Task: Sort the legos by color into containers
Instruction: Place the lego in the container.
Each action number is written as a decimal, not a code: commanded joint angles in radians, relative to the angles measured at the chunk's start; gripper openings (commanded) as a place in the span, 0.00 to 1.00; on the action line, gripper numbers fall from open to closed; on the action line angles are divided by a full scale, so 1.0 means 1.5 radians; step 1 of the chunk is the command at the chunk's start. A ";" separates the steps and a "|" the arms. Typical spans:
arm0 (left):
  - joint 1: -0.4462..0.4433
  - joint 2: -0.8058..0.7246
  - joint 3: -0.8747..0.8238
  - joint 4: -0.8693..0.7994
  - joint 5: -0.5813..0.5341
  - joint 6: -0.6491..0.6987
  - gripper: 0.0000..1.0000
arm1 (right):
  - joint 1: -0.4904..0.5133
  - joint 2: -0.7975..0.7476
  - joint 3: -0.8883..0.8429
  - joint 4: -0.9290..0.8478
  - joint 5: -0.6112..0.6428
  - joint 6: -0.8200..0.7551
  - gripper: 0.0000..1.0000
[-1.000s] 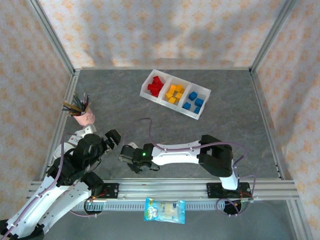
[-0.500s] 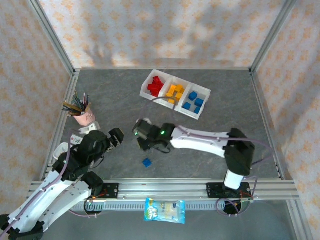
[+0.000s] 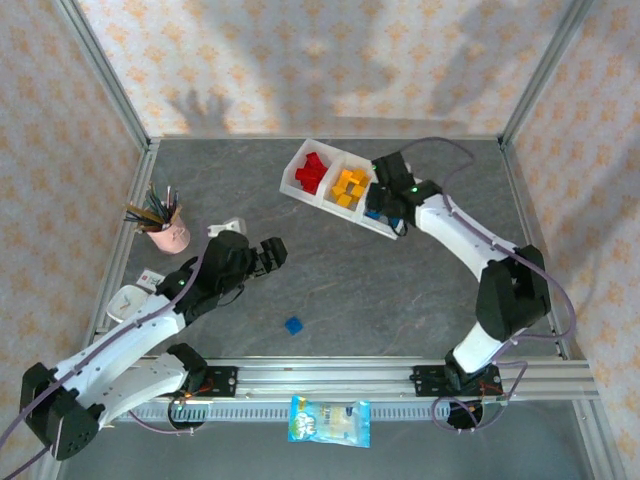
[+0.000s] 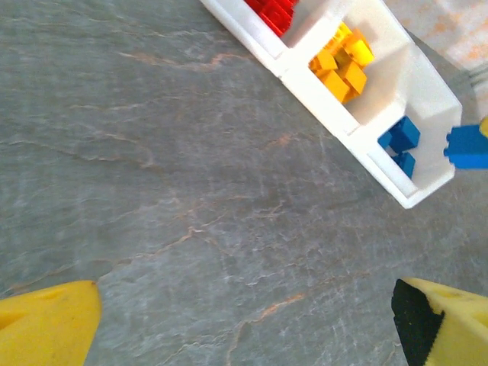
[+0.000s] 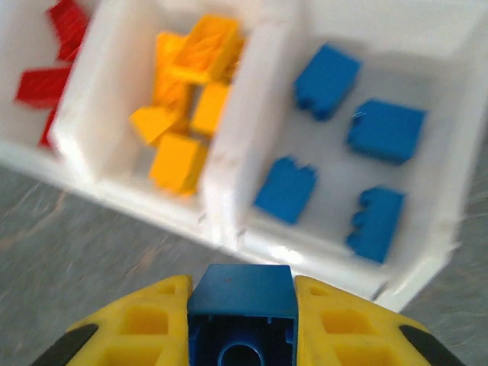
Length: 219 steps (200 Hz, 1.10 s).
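My right gripper (image 3: 384, 203) hovers at the near edge of the white three-compartment tray (image 3: 297, 157), above its blue end. It is shut on a blue lego (image 5: 241, 306), pinched between the yellow fingers (image 5: 152, 324). Beyond it, the tray (image 5: 229, 191) holds red legos (image 5: 57, 72), yellow-orange legos (image 5: 187, 114) and several blue legos (image 5: 328, 80). One more blue lego (image 3: 293, 325) lies loose on the table near the front. My left gripper (image 3: 274, 251) hangs open over bare table, well short of the tray (image 4: 366, 149), with nothing between its fingers (image 4: 46, 324).
A pink cup of pens (image 3: 166, 226) stands at the left by the frame post. A snack packet (image 3: 330, 420) lies in front of the arm rail. Patterned walls and metal posts enclose the grey stone-look tabletop (image 3: 400, 290).
My right arm has swung from the near-left of the table up to the tray, carrying the blue lego. My left arm has reached forward and to the right, still open.
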 commanded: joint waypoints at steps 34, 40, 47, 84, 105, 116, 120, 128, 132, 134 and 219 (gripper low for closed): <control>0.007 0.094 0.041 0.142 0.045 0.045 0.99 | -0.088 0.121 0.068 0.058 0.032 -0.035 0.28; 0.007 0.102 0.044 0.149 0.047 0.046 0.99 | -0.093 0.136 0.077 0.058 0.035 -0.038 0.28; 0.008 0.111 0.049 0.153 0.049 0.047 0.99 | -0.098 0.153 0.092 0.052 0.041 -0.038 0.28; 0.010 0.131 0.065 0.154 0.045 0.054 0.99 | -0.105 0.190 0.123 0.051 0.067 -0.046 0.36; 0.013 0.133 0.063 0.152 0.045 0.056 0.99 | -0.105 0.203 0.141 0.041 0.077 -0.053 0.46; 0.016 0.133 0.065 0.146 0.045 0.057 0.99 | -0.105 0.204 0.153 0.030 0.087 -0.051 0.50; 0.017 0.133 0.065 0.145 0.045 0.057 0.99 | -0.106 0.201 0.153 0.031 0.085 -0.052 0.52; 0.018 0.131 0.065 0.144 0.044 0.058 0.99 | -0.106 0.194 0.153 0.034 0.077 -0.053 0.54; 0.019 0.129 0.065 0.144 0.044 0.058 0.99 | -0.105 0.191 0.154 0.033 0.074 -0.054 0.54; 0.020 0.128 0.065 0.144 0.044 0.058 0.99 | -0.106 0.189 0.155 0.033 0.072 -0.054 0.55; 0.025 0.074 0.066 0.083 0.026 0.056 0.99 | -0.010 0.100 0.142 -0.021 0.021 -0.093 0.65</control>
